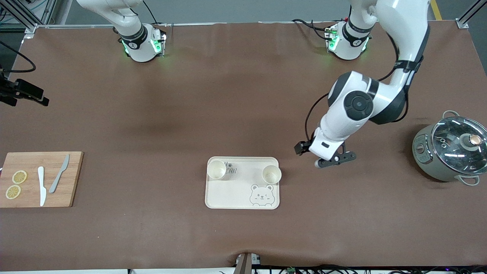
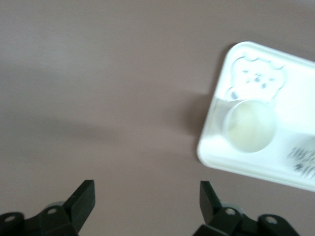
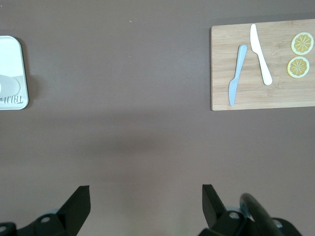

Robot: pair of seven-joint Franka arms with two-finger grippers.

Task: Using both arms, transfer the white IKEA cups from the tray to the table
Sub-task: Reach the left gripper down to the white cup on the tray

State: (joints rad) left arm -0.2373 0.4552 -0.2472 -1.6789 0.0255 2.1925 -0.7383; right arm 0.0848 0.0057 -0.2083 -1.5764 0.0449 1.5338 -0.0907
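Note:
Two white IKEA cups stand upright on the cream bear tray (image 1: pixel 236 190): one (image 1: pixel 216 169) at the corner toward the right arm's end, the other (image 1: pixel 271 174) at the corner toward the left arm's end. My left gripper (image 1: pixel 336 160) is open and empty, well above bare table beside the tray, toward the left arm's end. In the left wrist view my left gripper (image 2: pixel 147 196) is wide open, with the nearer cup (image 2: pixel 249 125) on the tray (image 2: pixel 295 83). My right gripper (image 3: pixel 146 196) is open and empty over bare table; it is at the left edge of the front view.
A grey-green lidded pot (image 1: pixel 451 152) stands at the left arm's end. A wooden board (image 1: pixel 74 190) with two knives and two lemon slices lies at the right arm's end, also in the right wrist view (image 3: pixel 285 93). My right gripper (image 1: pixel 23 93) juts in there.

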